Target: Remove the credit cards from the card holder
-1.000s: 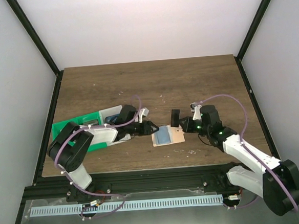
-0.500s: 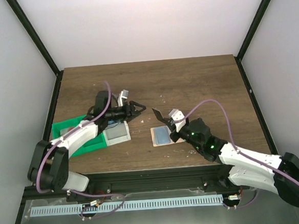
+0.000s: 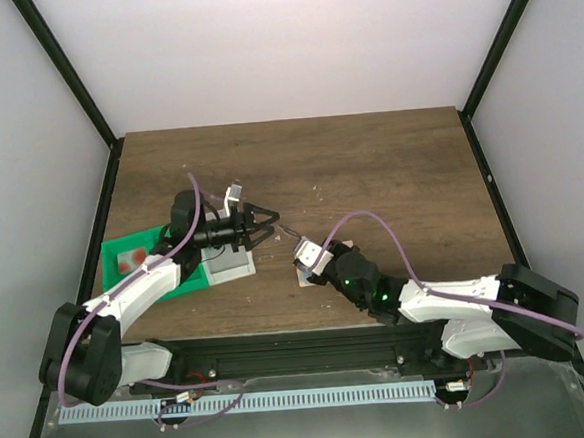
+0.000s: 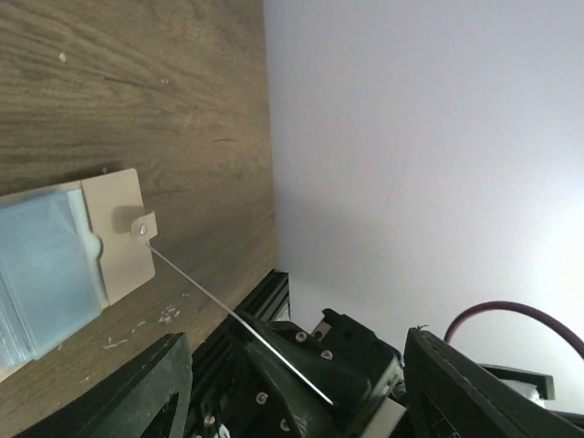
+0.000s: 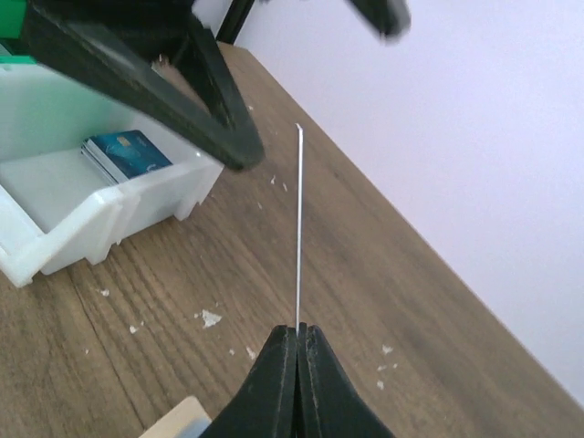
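Wood table (image 3: 369, 173). Green tray (image 3: 111, 257) sits at its left edge, with a pale card (image 3: 129, 258) with red marks lying in it. White box (image 5: 137, 196) is just beside the tray on its right, and a blue card (image 5: 128, 155) lies flat inside. Holder (image 4: 114, 237) lies open and flat on the table near the front middle, tan flap and blue-grey panel up; in the top view it is mostly hidden under the right arm. Left tool (image 3: 265, 226) hangs above the table by the box, fingers wide, nothing in it. Right tool (image 5: 297, 333) is clamped on the held card (image 5: 298, 228), seen edge-on as a thin pale line. The card is raised over the holder and points at the left tool's gap without touching it. Its colour can't be told.
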Available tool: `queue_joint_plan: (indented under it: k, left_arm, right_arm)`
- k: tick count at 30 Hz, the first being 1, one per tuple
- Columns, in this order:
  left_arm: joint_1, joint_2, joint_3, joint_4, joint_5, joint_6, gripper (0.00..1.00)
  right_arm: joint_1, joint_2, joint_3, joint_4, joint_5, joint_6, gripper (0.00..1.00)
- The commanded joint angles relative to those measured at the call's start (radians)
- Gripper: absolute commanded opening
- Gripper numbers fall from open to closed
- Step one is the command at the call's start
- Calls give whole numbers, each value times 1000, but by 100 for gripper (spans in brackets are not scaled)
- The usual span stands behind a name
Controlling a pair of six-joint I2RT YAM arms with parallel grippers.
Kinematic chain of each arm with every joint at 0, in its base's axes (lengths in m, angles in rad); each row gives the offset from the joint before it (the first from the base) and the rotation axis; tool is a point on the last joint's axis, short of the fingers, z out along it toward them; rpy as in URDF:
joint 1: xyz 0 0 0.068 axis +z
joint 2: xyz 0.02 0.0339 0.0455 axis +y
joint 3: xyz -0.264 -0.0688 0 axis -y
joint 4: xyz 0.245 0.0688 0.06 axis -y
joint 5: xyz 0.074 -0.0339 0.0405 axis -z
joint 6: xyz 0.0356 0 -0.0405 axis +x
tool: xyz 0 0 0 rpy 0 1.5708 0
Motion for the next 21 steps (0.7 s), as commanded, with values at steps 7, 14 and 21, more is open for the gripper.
queue_joint_plan:
  k: [7, 14, 21]
  left_arm:
    - [-18, 3, 1, -17, 30, -9, 42]
    - [-18, 17, -13, -27, 20, 17, 0]
    - [4, 46, 54, -179, 3, 203, 0]
  right_arm:
    - [83, 96, 87, 149, 133, -122, 1]
    - [93, 121, 85, 143, 134, -120, 6]
    - [91, -13, 34, 2, 12, 176, 39]
